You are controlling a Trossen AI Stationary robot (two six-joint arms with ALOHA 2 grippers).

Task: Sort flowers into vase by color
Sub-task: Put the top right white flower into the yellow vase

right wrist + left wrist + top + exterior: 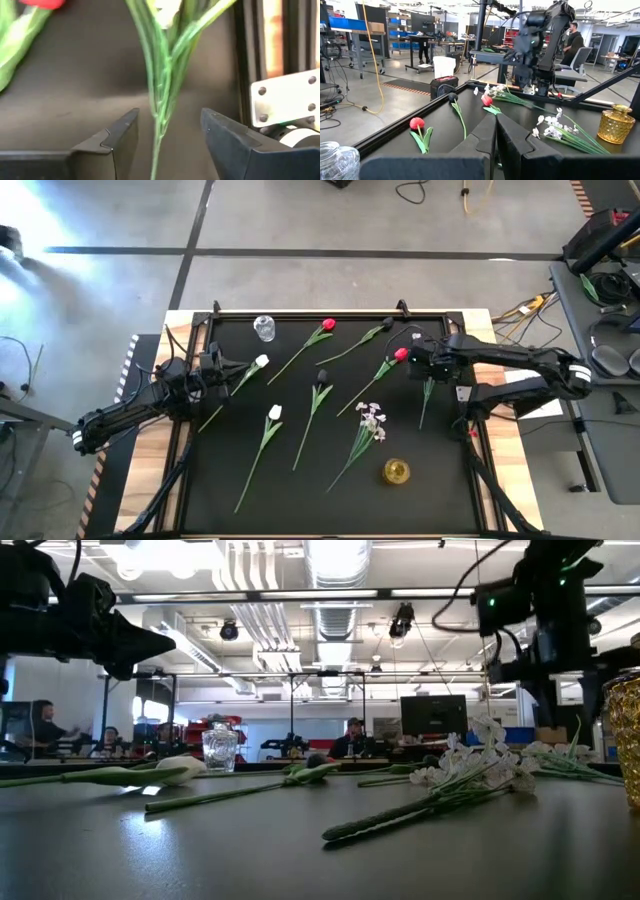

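Lying scattered across the black tabletop [200, 480], the flowers [318, 395] show red, white and dark tulip heads on thin green stems, with a white blossom spray [372, 420] near the amber vase [396, 471] and a clear vase [264, 328] at the far edge. The right gripper [167, 135] hovers with jaws released astride a green stem [161, 95] by the right edge, while the left gripper [496, 145] waits at the left edge, jaws clenched. Beyond lies a workshop with desks, monitors and people.

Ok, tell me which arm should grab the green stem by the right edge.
Right. Its gripper is open and already straddles that stem, fingers on either side. The left gripper sits across the table by a white tulip.
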